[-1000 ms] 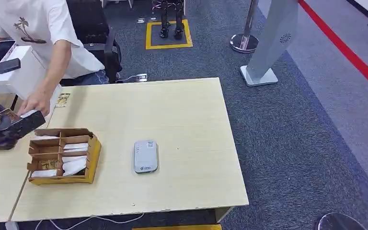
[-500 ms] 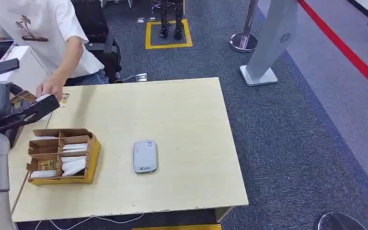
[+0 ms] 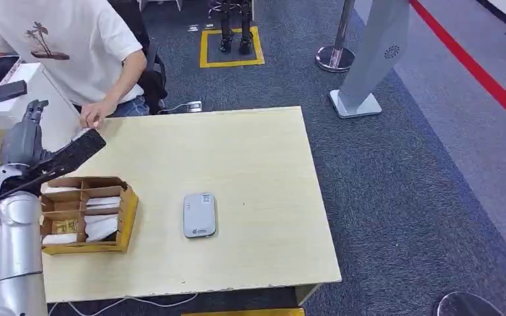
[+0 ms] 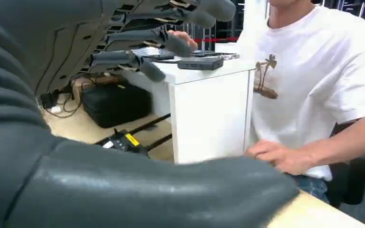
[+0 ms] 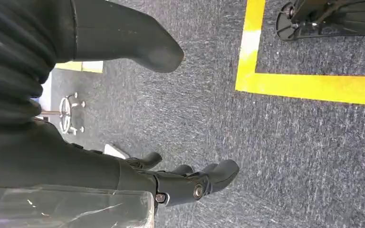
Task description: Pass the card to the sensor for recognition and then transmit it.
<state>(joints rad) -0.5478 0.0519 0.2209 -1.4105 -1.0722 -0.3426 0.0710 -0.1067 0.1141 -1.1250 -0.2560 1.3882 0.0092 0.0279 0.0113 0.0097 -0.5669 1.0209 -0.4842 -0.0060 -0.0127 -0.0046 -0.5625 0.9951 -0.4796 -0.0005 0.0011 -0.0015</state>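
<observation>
Hovering left hand point(image 3: 46, 150) empty, fingers spread, just beyond box point(image 3: 130, 210), found cards point(image 3: 103, 202) flat inside, nearer the body, long axes across table point(image 3: 250, 151), reader point(image 3: 199, 214) to their right.

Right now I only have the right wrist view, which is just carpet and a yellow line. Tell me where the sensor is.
Observer: The grey sensor lies flat on the table, to the right of the cardboard box.
Operator: Report the left hand.
Observer: The left hand is raised over the table's far left corner. Its fingers are spread, and I see nothing between them and the thumb in the left wrist view.
Operator: Say who is nearby.
Observer: A person in a white shirt sits beyond that corner, and the person's hand is close to the left hand's fingertips.
</observation>
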